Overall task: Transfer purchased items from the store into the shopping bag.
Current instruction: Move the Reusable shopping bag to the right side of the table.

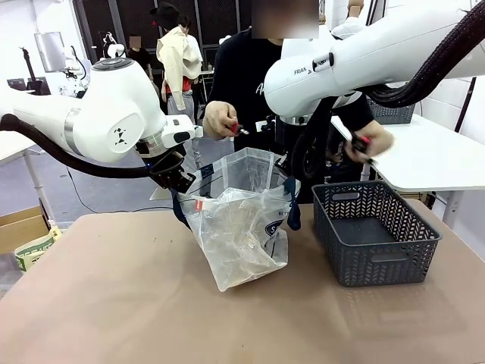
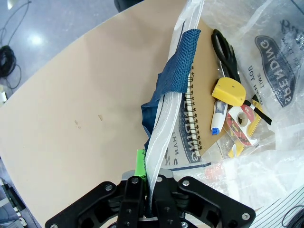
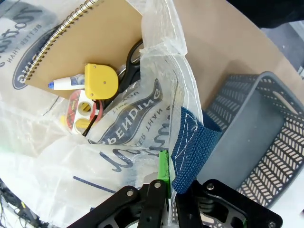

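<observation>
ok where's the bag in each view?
Front: bag mid-table, left of the basket, rim held up at both sides.
Left wrist: bag in the right half, rim pinched in the left gripper.
Right wrist: bag left and centre, rim pinched in the right gripper.
Shared landmark: navy oval logo on the bag's side.

Dark grey lattice basket (image 1: 386, 262) on the tan table (image 1: 114, 303), white table (image 1: 432, 159) behind
</observation>
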